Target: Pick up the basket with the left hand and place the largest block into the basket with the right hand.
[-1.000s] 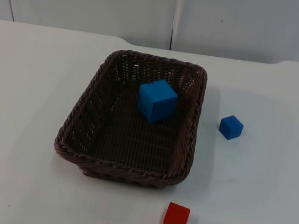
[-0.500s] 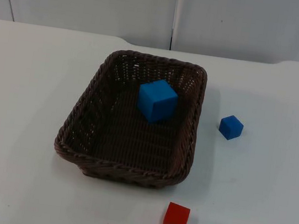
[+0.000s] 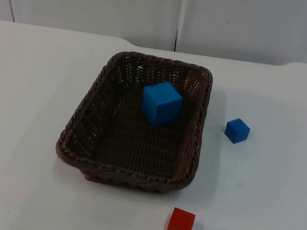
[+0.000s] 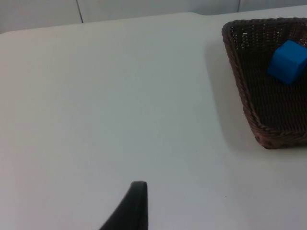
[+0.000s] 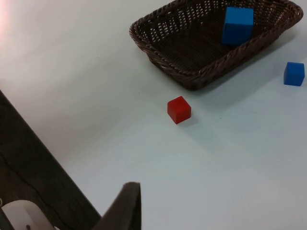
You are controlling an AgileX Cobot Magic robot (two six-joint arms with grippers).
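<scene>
A dark brown woven basket rests on the white table near its middle. Inside it, toward the far right part, lies the largest block, a blue cube. The left wrist view takes in the basket's rim with the large blue cube in it, well away from the left fingertip. From the right wrist view I see the basket, the large blue cube and the right fingertip in the foreground near the table's edge. Both arms wait off the table.
A small blue cube lies right of the basket and a red cube stands in front of it; both also appear from the right wrist as small blue cube and red cube. The table's edge drops to a dark floor.
</scene>
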